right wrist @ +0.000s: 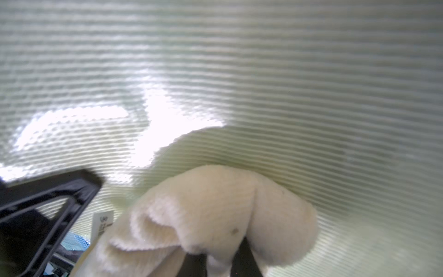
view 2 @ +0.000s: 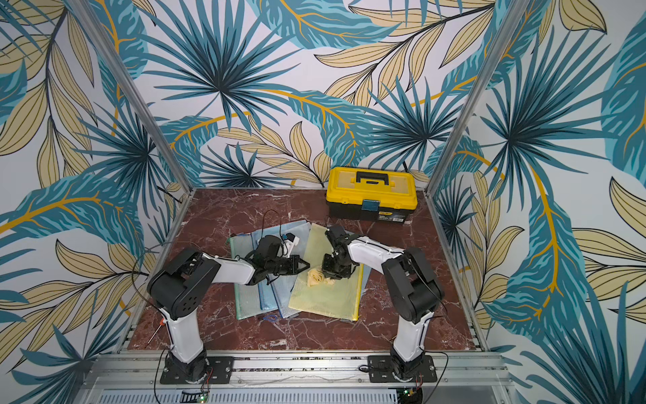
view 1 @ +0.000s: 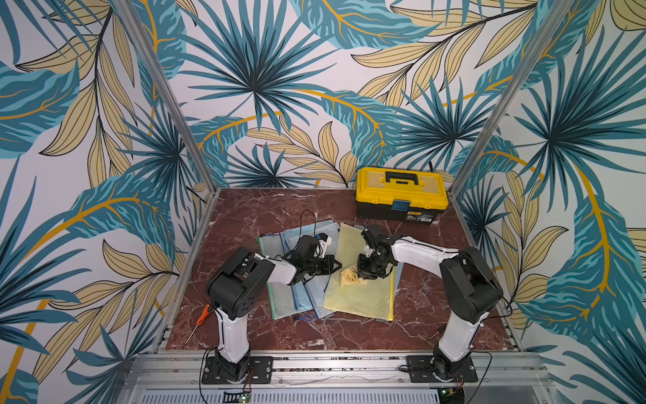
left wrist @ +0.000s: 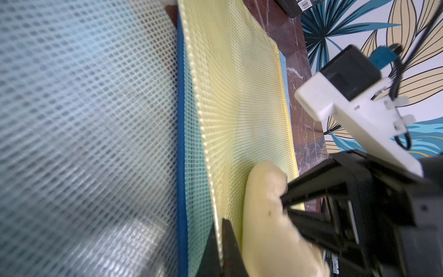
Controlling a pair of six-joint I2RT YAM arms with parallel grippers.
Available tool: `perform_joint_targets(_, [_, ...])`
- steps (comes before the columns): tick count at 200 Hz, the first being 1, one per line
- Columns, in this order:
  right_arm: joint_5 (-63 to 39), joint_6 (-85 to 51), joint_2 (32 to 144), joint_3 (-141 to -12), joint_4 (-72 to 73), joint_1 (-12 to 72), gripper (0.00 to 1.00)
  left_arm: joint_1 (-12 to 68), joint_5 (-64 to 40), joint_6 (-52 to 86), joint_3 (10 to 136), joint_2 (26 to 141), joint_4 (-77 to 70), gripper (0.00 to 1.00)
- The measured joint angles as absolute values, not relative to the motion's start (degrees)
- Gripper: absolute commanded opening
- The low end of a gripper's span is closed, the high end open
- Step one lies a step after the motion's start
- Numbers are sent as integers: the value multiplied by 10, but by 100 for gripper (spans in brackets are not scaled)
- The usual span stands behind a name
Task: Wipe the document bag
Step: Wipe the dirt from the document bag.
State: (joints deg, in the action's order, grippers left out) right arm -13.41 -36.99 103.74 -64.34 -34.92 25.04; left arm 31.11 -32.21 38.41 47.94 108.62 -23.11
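Right gripper (view 1: 364, 277) clamped on cream cloth (view 1: 348, 276) atop yellow mesh document bag (view 1: 360, 300); left gripper (view 1: 337, 266) closed at bag edge; bag may slide if unpinned

I see bright, even light in both top views, only faint shadows on the red-brown marble tabletop (view 1: 349, 332). Right wrist view: blown-out white glare on the yellow mesh document bag (right wrist: 167, 115), cream fuzzy cloth (right wrist: 215, 203) out of focus. Left wrist view: pale blue mesh pouch (left wrist: 72, 120) smeared and blurry.

The document bag (view 1: 360, 297) is yellow mesh, cloth (view 1: 349, 276) cream, table (view 1: 279, 210) red-brown marble.
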Motion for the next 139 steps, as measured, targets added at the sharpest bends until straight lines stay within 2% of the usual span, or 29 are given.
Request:
perform_joint_targets(24, [-98, -370, 1035, -656, -376, 260, 0, 310, -324, 384, 479, 1086, -231, 0])
perform_joint_targets(79, [-100, -386, 1141, -797, -406, 400, 0, 303, -322, 386, 479, 1086, -229, 0])
perform_joint_targets(113, [-130, -390, 1152, -798, -400, 390, 0, 300, -322, 389, 479, 1086, -224, 0])
perform_joint_targets(139, [-171, -389, 1119, -732, -339, 363, 0, 299, -323, 389, 479, 1086, -225, 0])
